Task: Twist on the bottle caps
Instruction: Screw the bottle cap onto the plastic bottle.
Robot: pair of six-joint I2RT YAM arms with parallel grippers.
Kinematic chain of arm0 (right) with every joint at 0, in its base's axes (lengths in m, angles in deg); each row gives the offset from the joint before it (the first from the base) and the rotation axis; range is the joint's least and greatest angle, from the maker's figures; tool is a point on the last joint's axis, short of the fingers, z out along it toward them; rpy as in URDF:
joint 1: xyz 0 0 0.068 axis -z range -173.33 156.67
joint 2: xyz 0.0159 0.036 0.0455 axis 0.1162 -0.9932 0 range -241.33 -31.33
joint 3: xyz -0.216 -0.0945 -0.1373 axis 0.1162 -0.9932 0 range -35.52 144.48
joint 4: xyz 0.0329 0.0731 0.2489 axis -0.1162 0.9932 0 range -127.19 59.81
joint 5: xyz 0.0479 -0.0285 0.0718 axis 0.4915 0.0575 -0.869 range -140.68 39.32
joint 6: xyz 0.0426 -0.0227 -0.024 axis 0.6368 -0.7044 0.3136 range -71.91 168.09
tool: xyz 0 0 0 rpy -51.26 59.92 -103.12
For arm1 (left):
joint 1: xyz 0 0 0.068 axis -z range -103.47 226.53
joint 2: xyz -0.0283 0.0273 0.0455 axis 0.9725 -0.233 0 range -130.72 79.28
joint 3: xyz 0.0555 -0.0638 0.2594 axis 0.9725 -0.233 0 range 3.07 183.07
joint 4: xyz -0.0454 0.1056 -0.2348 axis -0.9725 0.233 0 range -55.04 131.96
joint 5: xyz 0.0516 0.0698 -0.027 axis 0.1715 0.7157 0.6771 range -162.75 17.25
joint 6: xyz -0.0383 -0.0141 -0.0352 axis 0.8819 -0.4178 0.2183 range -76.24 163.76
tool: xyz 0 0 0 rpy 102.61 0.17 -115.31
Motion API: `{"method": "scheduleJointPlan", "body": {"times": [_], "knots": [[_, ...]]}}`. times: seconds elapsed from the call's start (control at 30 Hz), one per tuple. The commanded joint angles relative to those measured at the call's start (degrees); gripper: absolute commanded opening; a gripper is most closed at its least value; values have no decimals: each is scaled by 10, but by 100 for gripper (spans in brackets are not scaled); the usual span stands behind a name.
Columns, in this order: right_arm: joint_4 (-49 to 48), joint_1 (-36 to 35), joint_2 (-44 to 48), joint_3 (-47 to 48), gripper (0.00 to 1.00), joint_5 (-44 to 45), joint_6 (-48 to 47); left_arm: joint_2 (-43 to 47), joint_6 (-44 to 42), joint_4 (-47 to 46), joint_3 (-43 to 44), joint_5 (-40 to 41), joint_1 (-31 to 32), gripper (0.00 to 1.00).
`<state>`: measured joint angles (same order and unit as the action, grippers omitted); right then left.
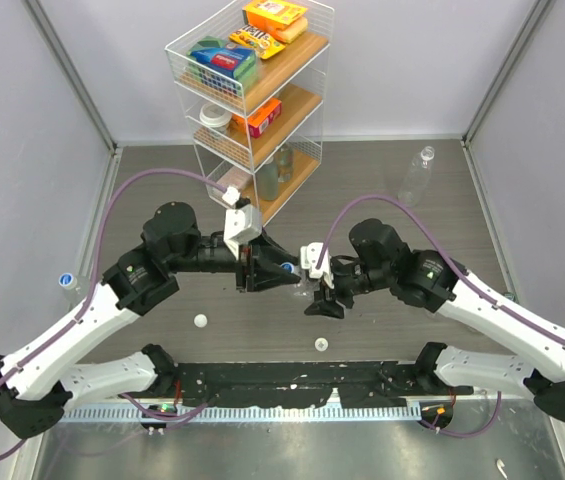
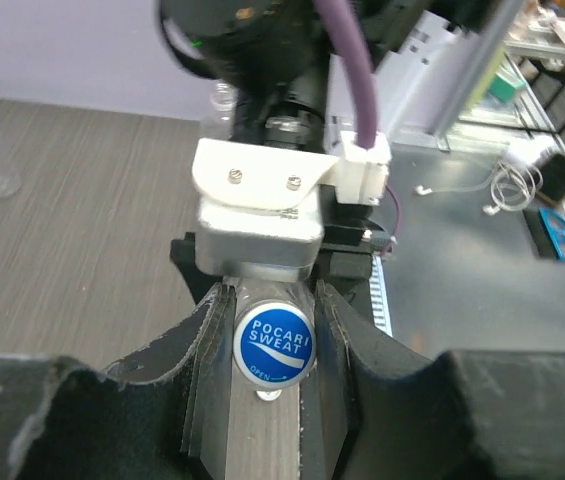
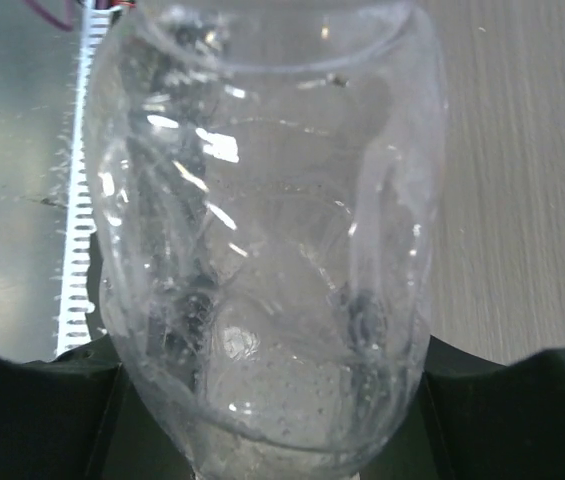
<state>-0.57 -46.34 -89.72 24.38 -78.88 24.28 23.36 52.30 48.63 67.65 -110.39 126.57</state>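
The left jaws are closed narrowly on a blue cap (image 2: 274,343). Their black fingers (image 2: 207,370) press its rim from both sides, so its printed top faces back at the left wrist camera and its open side points away, toward the right arm. From above, the blue cap sits over the middle of the counter (image 1: 412,230), just beside the right jaws. The right jaws hold a clear bottle (image 3: 262,250) by its lower body and are spread wide enough to take its width. The bottle's dented, glinting body fills the right wrist view. Its long axis runs across the jaws and toward the left arm, lying over rather than upright. Its neck is hidden in that view and hard to make out from above, so I cannot tell whether the cap and the threads touch. A second bottle (image 1: 417,175) stands upright near the far right corner of the counter, well apart from both arms. A third bottle (image 1: 70,285), topped in blue, is at the left edge. One white cap (image 1: 200,321) and another loose cap (image 1: 321,344) lie flat near the middle of the counter. A wire rack (image 1: 252,90) with boxes stands at the back.
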Motion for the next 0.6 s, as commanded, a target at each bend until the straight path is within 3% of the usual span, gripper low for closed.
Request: {"method": "scheduleJointPlan", "body": {"times": [0.0, 0.2, 0.33, 0.4, 0.43, 0.47, 0.57], "knots": [[-87, -3, -14, 47, 1, -99, -16, -24, -121, 23, 7, -189, 25, 0], [-74, -3, -11, 54, 1, -113, -36, -55, -160, 61, 30, -215, 26, 0], [-70, -3, -8, 48, 1, -120, -47, -42, -159, 51, 21, -191, 26, 3], [-71, -3, -6, 47, 1, -110, -42, -29, -132, 30, 15, -158, 26, 39], [-72, -3, -8, 47, 1, -96, -38, -22, -109, 11, 13, -131, 26, 45], [-71, -2, -7, 49, 1, -78, -33, -15, -93, 4, 13, -104, 26, 56], [-77, -3, -6, 46, 1, -37, -10, 6, -39, -14, 9, -26, 26, 99]]}}
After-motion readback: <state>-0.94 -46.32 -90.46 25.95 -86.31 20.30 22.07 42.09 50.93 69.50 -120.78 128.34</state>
